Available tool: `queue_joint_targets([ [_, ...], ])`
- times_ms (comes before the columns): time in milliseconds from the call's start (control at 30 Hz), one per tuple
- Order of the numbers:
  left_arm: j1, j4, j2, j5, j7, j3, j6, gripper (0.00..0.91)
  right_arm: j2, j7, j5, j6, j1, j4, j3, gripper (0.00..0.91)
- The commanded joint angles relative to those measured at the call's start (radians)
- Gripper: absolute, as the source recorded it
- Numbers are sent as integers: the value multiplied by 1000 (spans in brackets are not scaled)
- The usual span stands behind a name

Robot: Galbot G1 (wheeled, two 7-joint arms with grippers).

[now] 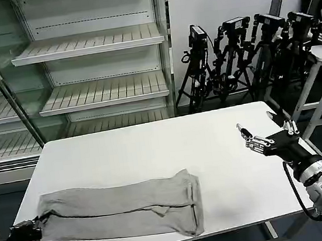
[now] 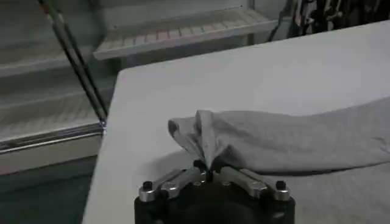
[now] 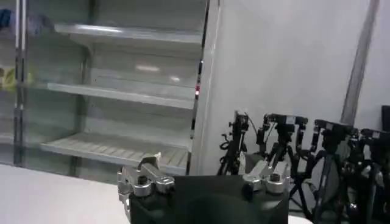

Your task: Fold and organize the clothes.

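Head view first: the light grey T-shirt [image 1: 122,212] lies on the white table [image 1: 211,144], folded lengthwise into a long narrow band along the near edge, toward the robot's left. One end of the band reaches the table's left corner, where the left gripper [image 1: 37,221] pinches the cloth at its tip. The other end, doubled over, stops near the middle of the table's near edge. The right gripper [image 1: 266,133] hovers above the far right part of the table, well apart from the shirt, its fingers spread wide and holding nothing. Behind the table stand white shelves [image 1: 90,44], and a row of black tripods [image 1: 247,57] is beside a grey wall panel.

Left wrist view: the left gripper [image 2: 210,165] has its jaws closed together on a bunched end of the T-shirt [image 2: 286,143], which rises in a small peak above the fingertips and stretches away across the table [image 2: 244,79].

Right wrist view: the right gripper [image 3: 204,173] points toward the shelves [image 3: 122,97] and tripods [image 3: 304,152], jaws wide apart, nothing between them.
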State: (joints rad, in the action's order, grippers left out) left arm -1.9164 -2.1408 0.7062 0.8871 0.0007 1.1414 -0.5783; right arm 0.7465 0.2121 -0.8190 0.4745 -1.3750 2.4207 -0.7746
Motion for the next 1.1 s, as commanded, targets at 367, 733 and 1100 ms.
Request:
queue_joint_targets([
  [367, 176, -299, -16, 207, -8, -233, 0, 40, -123, 6, 26, -73, -68, -96, -148, 907],
  [733, 435, -313, -29, 202, -15, -584, 1, 40, -132, 39, 21, -38, -138, -88, -260, 907],
  [1100, 609, -233, 36, 151, -15, -778, 1, 40, -104, 37, 29, -32, -182, -86, -288, 907],
])
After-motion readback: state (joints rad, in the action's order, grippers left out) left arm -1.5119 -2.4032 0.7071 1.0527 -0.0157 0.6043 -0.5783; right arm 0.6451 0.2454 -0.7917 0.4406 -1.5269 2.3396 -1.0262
